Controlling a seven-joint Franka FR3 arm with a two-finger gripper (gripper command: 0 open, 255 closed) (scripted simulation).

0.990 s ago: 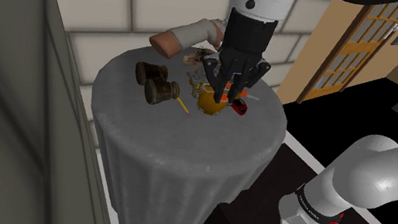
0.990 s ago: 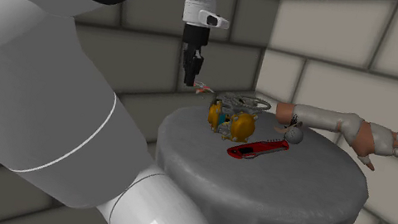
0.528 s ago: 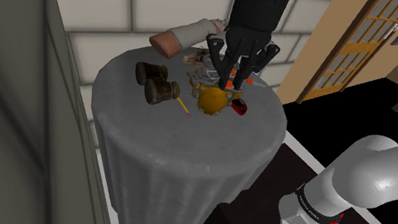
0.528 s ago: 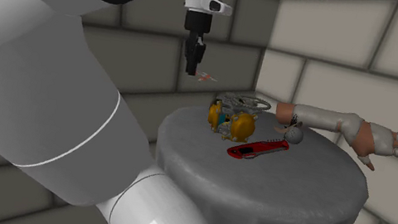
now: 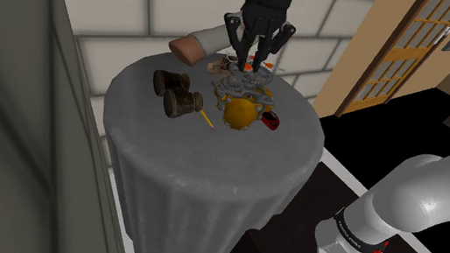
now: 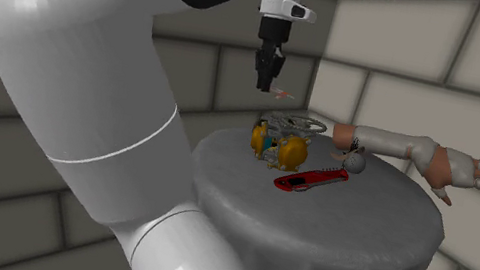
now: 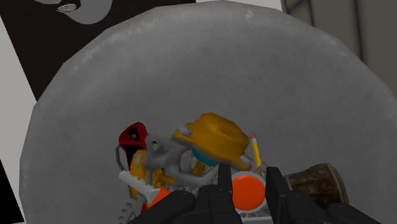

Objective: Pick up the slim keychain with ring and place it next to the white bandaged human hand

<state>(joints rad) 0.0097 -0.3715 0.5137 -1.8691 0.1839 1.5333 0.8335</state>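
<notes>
Gripper [image 6: 262,84] hangs high over the round table [image 6: 352,235], w/ its two fingers [image 7: 222,188] squeezed on the keychain [image 6: 283,93]. The keychain is a thin pinkish-orange thing sticking out sideways from the tips. It is up in the air and touches nothing else. In the wrist view an orange round bit sits right btw the fingers. That's prob. part of the same keychain, but it's hard to be sure.

So the pick-up looks done, and the carry is the step now. The bandaged hand [image 6: 427,157] lies at the table's edge by the wall, lower down and off to the second exterior view's right. A yellow toy pile [image 6: 282,146] and a red box cutter [image 6: 311,180] lie on the cloth too.

Nxt: stay high enough to clear the toys, go across, come down on bare cloth just beside the hand, then let go.
</notes>
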